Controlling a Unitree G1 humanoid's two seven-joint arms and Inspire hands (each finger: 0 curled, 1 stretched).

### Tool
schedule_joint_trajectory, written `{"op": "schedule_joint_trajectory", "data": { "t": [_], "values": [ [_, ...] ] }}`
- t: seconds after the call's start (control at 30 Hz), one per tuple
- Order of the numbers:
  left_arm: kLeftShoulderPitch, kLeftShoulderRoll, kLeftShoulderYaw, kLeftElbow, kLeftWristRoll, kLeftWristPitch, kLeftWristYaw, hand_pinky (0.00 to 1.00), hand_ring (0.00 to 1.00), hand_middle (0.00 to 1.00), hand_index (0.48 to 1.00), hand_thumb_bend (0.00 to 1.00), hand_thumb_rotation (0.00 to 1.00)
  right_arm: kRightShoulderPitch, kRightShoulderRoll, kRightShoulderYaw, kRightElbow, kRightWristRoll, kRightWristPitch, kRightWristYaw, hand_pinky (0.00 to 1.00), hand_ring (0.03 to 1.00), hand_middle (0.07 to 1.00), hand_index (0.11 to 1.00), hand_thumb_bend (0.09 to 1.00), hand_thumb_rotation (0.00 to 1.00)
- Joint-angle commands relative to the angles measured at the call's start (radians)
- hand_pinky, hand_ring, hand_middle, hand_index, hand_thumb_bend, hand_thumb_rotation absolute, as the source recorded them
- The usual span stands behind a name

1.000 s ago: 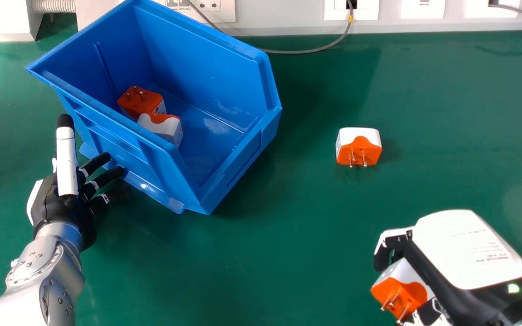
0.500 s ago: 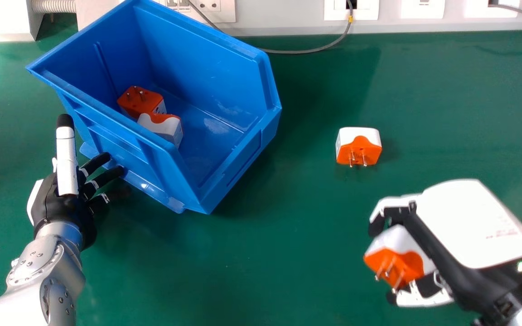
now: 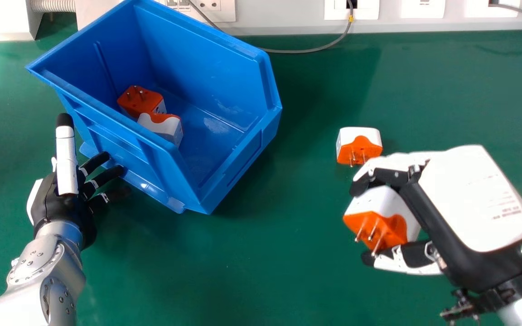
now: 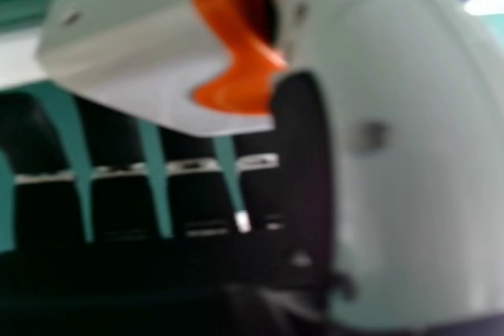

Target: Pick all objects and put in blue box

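An orange-and-white plug adapter (image 3: 381,203) is gripped between the thumb and curled fingers of the right hand (image 3: 474,194), over the green desk (image 3: 261,280). At the left, the left hand (image 3: 57,206) is held open just beside the blue box (image 3: 243,167). Beyond the right hand, a loose adapter (image 3: 360,142) is seated on the desk. Inside the box, a white-topped adapter (image 3: 163,129) and an orange-faced adapter (image 3: 141,102) are placed close together.

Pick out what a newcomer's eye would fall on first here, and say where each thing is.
Probably the large, open blue plastic box, upper left in the head view, with two boxy orange-and-white plug adapters inside. Next, perhaps, the right hand at the lower right, its fingers curled round a third such adapter with metal pins showing. A fourth adapter sits on the green tabletop, just beyond that hand.
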Motion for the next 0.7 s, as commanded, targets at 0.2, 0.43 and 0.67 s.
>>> {"op": "schedule_joint_trajectory", "data": {
  "t": [0.2, 0.43, 0.67],
  "values": [
    [0.01, -0.002, -0.004, 0.007, 0.004, 0.01, -0.008, 0.65, 0.74, 0.84, 0.882, 0.86, 0.93, -0.142, 0.054, -0.022, 0.009, -0.038, 0.01, -0.118, 0.31, 0.42, 0.493, 0.494, 0.517, 0.0],
    [0.007, -0.001, -0.003, 0.02, 0.007, 0.003, -0.012, 0.65, 0.74, 0.84, 0.882, 0.86, 0.93, -0.222, 0.09, -0.027, 0.007, -0.037, 0.052, -0.129, 0.32, 0.412, 0.489, 0.497, 0.518, 0.0],
    [0.009, -0.004, -0.007, 0.015, 0.011, 0.005, -0.005, 0.65, 0.74, 0.84, 0.881, 0.86, 0.93, -0.299, 0.124, -0.017, -0.005, 0.013, 0.093, -0.101, 0.34, 0.439, 0.507, 0.494, 0.51, 0.0]
  ]
}}
